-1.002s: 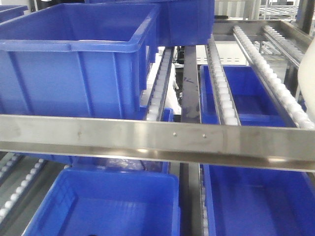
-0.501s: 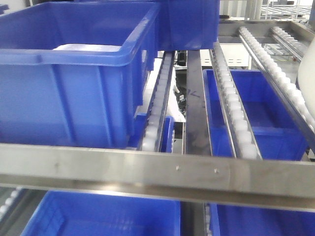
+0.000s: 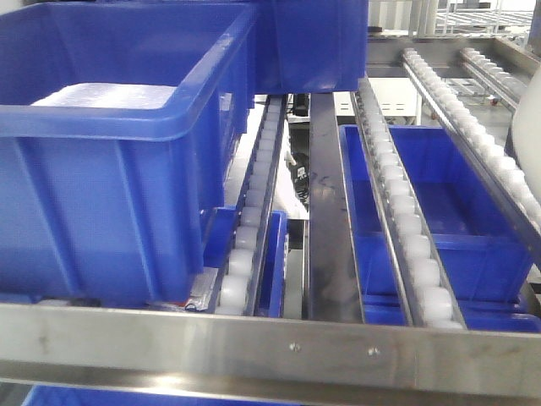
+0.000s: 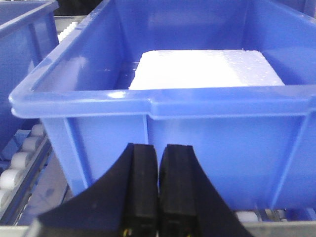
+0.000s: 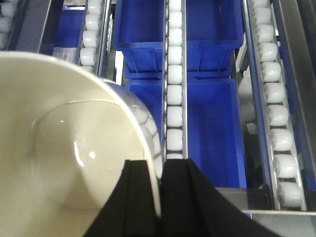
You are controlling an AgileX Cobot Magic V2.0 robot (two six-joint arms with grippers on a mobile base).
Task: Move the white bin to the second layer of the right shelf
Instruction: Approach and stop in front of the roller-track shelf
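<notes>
Cream-white glossy plastic bin (image 5: 64, 163), rim pinched by right gripper (image 5: 160, 168), above open steel roller-track shelf level (image 5: 174, 98); left gripper (image 4: 159, 150) closed on nothing.

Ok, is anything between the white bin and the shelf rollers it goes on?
Nothing visible. The right pincer holds the white bin above bare roller tracks; the big blue crate sits further left, off to the side.
</notes>
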